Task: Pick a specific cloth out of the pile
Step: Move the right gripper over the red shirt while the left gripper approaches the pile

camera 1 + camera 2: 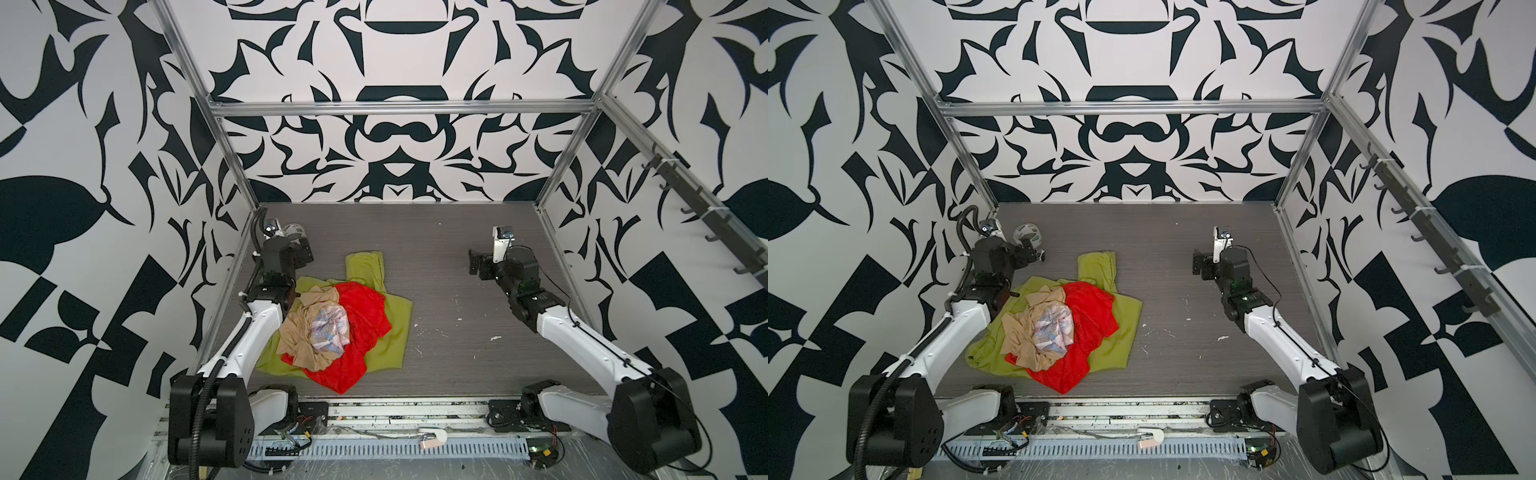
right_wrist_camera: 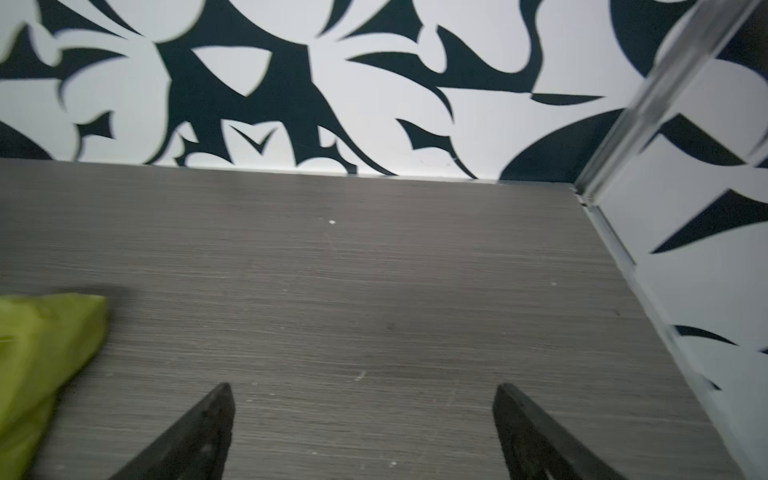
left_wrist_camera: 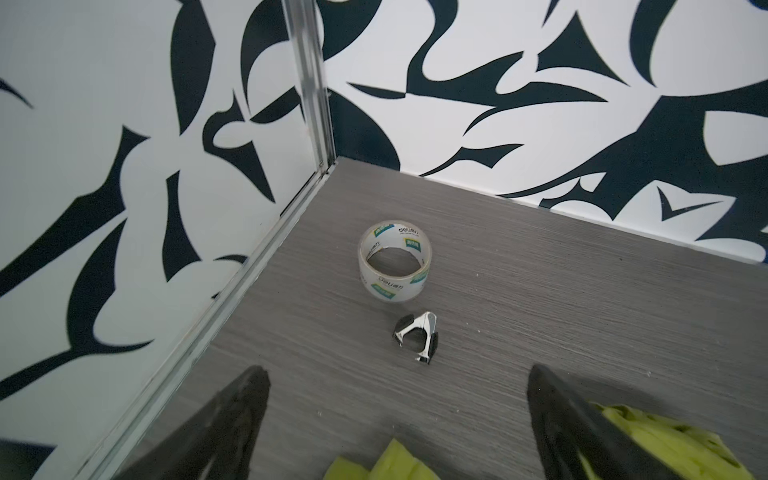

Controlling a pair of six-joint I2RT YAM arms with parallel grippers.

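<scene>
**Red cloth lies in the heap; both grippers spread and empty**

Taking a top view as the clock face, with the back wall at 12: the left gripper [image 3: 397,372] hangs at about 10 o'clock on the table [image 1: 457,332], jaws spread wide with nothing between them. Ahead of it in the left wrist view, a roll of clear tape [image 3: 395,259] sits on its side near the back left corner. A staple remover [image 3: 417,336] lies just beside the roll, apart from both fingertips.

The pile [image 1: 332,328] sits at about 8 o'clock, close beside the left arm. A green shirt [image 1: 395,328] is spread flat at the bottom, one sleeve reaching toward 12. A crumpled beige cloth [image 1: 297,332] lies on top at the heap's 9 o'clock side, with a small pastel printed cloth [image 1: 330,330] bunched against it.

The red cloth [image 1: 361,307] lies over the shirt and under those two. It shows from 12 round through 3 to 6 o'clock of the bundle, one corner pointing to 6. Neither gripper touches it.

The right gripper [image 2: 362,387] hovers at about 2 o'clock, well apart from the pile, jaws likewise spread over bare tabletop.
</scene>
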